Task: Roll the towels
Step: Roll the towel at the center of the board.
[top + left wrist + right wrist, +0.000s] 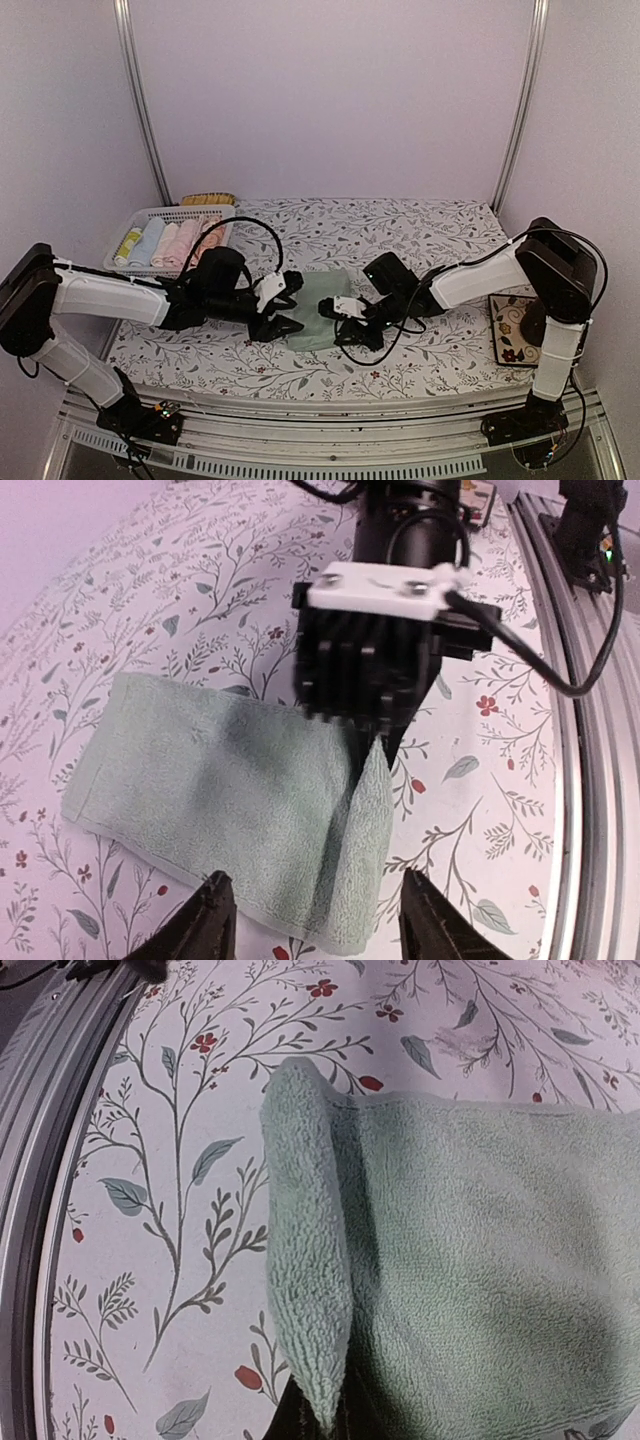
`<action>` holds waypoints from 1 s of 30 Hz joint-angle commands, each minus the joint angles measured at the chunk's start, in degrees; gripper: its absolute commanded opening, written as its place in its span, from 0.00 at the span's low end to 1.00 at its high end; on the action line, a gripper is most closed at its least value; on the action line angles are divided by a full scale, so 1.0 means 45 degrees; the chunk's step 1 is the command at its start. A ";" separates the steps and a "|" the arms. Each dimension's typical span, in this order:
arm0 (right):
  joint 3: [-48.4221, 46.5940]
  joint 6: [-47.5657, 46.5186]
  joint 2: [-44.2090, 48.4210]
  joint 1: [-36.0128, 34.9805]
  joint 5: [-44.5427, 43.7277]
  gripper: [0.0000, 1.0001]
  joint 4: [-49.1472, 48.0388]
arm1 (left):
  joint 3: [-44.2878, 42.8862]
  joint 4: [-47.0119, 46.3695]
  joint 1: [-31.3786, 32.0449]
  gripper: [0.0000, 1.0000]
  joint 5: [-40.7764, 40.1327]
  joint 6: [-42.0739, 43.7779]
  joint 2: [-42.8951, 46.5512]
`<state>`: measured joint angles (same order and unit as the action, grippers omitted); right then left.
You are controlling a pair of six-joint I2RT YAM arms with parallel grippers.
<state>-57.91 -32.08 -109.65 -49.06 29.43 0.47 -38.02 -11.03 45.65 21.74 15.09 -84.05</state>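
Table [420, 225]: covered in a white cloth printed with leafy sprigs and small red flowers. It fills the middle of the overhead view.

Left arm [110, 295]: reaches in from the left edge of the frame towards the centre. Right arm [480, 275]: reaches in from the right edge. The two heads face each other at mid-frame.

White lattice basket [165, 212]: upper left of the overhead view, at the table's far left. Rolled cloths [165, 245] lie side by side in it, yellowish, pale blue and pink.

Mint green towel [318, 300]: on the table at the centre of the frame, between the two heads. In the left wrist view the mint green towel [220, 780] lies mostly flat. Its right-hand edge is lifted into an upright fold. The right wrist view shows that fold close up on the towel [480, 1240], a thick raised lip at centre-left.

Patterned tile [508, 328]: lower right, beside the right arm's base.

Right gripper [337, 308]: pincer pressed together on the towel's raised edge. The left wrist view shows the same pinch [375, 745], and dark fingers [300, 1415] show under the fold at the bottom of the right wrist view.

Left gripper [288, 305]: pincer spread wide at the towel's left side, holding nothing. Its two fingers [210, 925] sit at the bottom of its own view, with the towel's near edge between them.

Yellow-brown object [208, 199]: behind the basket. I cannot tell what it is.
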 commanded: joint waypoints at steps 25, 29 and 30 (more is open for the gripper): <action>-0.2424 0.4520 -0.2624 0.2069 0.4316 0.02 0.3609 | 0.1438 -0.7158 0.5090 0.53 -1.0200 0.6199 -0.4538; -0.2424 0.4513 -0.2588 0.2064 0.4300 0.02 0.3687 | 0.1167 -0.7039 0.5089 0.53 -1.0876 0.6596 -0.5001; -0.2424 0.4482 -0.2558 0.2070 0.4290 0.03 0.3712 | 0.1059 -0.6844 0.5098 0.53 -1.1013 0.6606 -0.5141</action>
<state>-68.31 -12.36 -119.72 -40.05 48.86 13.61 -31.53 -41.71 67.99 -23.14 42.24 -104.71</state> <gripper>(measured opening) 0.048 0.532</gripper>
